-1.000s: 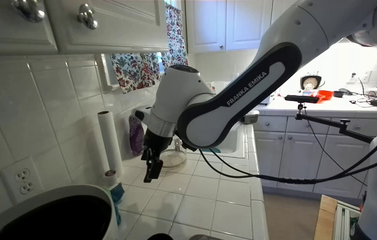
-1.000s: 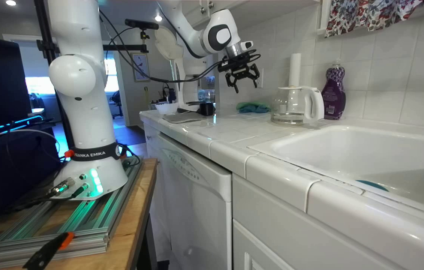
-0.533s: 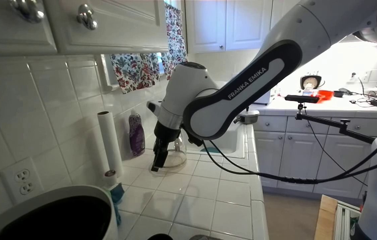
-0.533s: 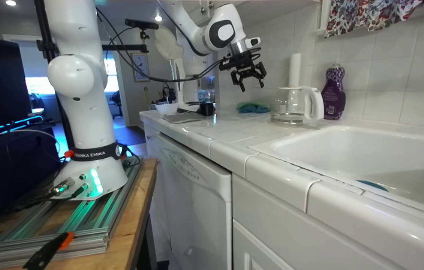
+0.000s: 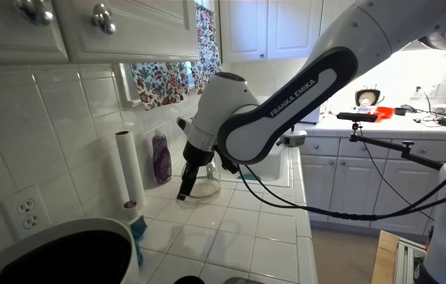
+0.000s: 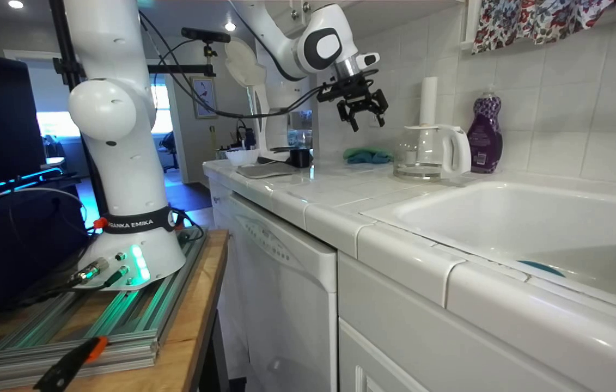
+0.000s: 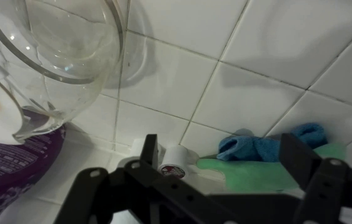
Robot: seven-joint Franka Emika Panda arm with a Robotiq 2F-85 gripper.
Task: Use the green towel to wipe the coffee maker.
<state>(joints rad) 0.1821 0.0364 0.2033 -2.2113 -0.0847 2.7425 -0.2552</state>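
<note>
In the wrist view, the towel (image 7: 253, 175) lay ungrasped against a blue cloth (image 7: 261, 149), well apart from the pot (image 7: 70, 46). You were apparently at the fetching step; the next move likely called for lining up over the towel and descending. In an exterior view, your pincer (image 6: 368, 126) hung over the counter (image 6: 357, 188), jaws spread wide, empty, touching nothing. In an exterior view, it partly hid the pot.

I'm watching my pale green towel (image 7: 256, 175) lying limp at the wrist view's lower right, while my clear glass coffee maker (image 7: 67, 56) is standing upright at the upper left.
</note>
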